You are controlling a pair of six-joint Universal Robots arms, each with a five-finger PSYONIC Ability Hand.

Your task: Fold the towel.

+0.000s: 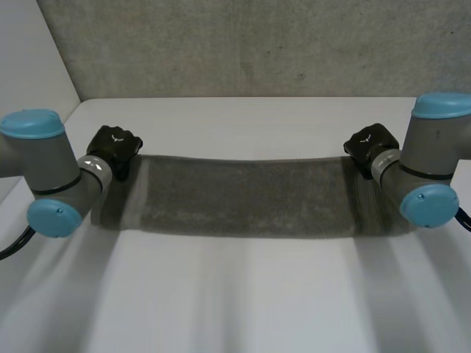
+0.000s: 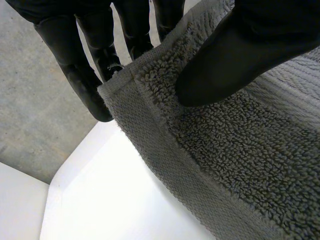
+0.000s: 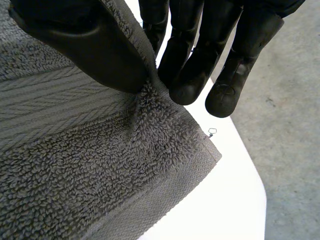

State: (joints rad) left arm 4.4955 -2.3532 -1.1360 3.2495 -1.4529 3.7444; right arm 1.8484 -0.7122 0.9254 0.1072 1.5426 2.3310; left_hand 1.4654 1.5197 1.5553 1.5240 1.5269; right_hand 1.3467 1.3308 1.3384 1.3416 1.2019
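Now left hand (image 1: 112, 145) and right hand (image 1: 370, 143) each pinch a towel (image 1: 243, 197) corner; arms (image 1: 51, 176) partly hide its short ends.

- The towel (image 1: 243, 198) is grey terry cloth, a rough looped pile with a flatter ribbed band and a stitched hem at its left and right ends.
- The left hand (image 1: 114, 147) and right hand (image 1: 370, 143) are black, smooth and faintly shiny.
- The table (image 1: 235, 309) is white, smooth and matt.
- The wall (image 1: 257, 44) is rough, speckled grey, like concrete.
- The arm joints (image 1: 70, 184) are smooth matt grey, and the caps (image 1: 31, 123) are light-blue plastic.
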